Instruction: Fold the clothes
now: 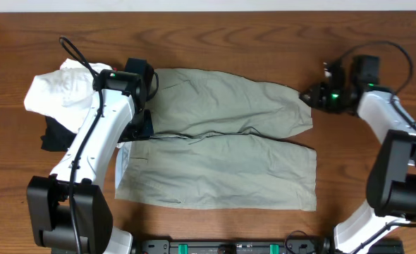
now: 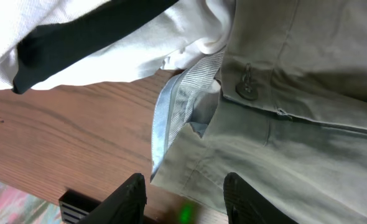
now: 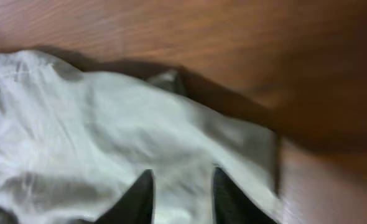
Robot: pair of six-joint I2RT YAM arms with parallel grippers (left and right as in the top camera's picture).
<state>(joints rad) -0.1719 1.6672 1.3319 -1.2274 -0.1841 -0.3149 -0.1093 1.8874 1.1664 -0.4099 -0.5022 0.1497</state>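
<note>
The khaki grey-green shorts [image 1: 222,152] lie spread flat on the table, waist at the left and both legs pointing right. My left gripper [image 1: 143,125] is open just above the waist opening. In the left wrist view its fingers [image 2: 183,202] straddle the waist edge, with the pale blue inner waistband [image 2: 171,118] and the fly button [image 2: 247,87] ahead of them. My right gripper [image 1: 308,95] is open at the hem of the far leg. In the right wrist view its fingers [image 3: 178,199] hover over that leg's cloth [image 3: 78,124], which is blurred.
A pile of white and black garments [image 1: 60,95] lies at the left, touching the waist; it also shows in the left wrist view [image 2: 90,37]. Bare wood table [image 1: 264,42] surrounds the shorts. A black rail [image 1: 229,247] runs along the front edge.
</note>
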